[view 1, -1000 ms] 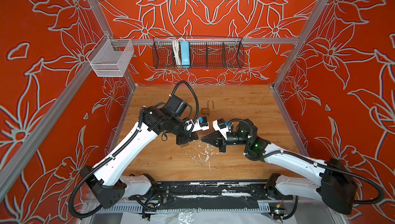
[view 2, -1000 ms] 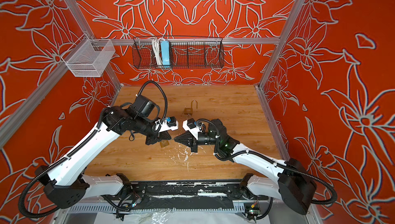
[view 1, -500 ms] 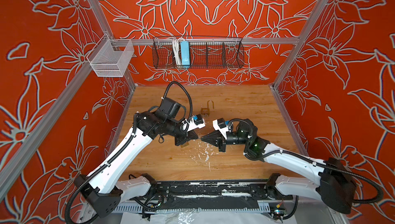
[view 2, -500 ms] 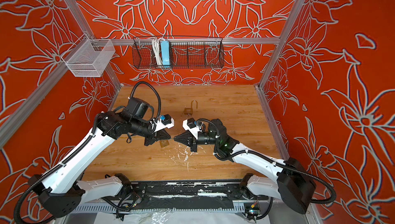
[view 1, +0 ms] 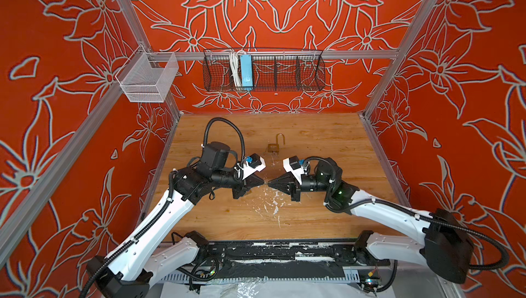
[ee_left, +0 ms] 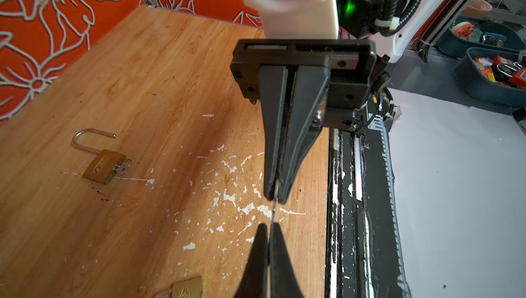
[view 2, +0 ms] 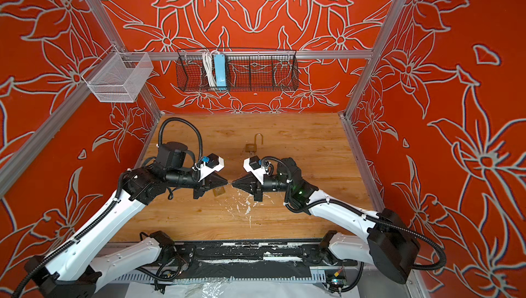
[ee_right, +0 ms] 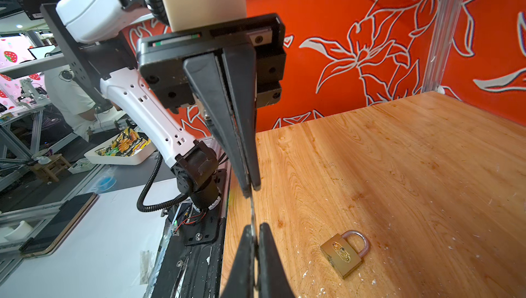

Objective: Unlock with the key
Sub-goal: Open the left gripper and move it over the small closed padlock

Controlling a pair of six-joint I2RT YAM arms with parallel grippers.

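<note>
left arm (view 1: 159, 225) and right arm (view 1: 390, 219): white shell links, black joints, and a black corrugated cable (view 1: 226, 121) looped off each. white camera mount (view 1: 252, 170) at each wrist. left gripper (view 1: 262, 182) and right gripper (view 1: 270, 183): black tapered wedges on screwed plates. green led (view 1: 340, 192) on the right arm.

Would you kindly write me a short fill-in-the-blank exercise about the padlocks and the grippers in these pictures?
The far padlock, towards the back wall, has its shackle ___.
The near padlock, by the left arm, has its shackle ___.
The left gripper and right gripper, both ___, pinch one thin key between them.
Missing words: open; closed; shut.
</note>
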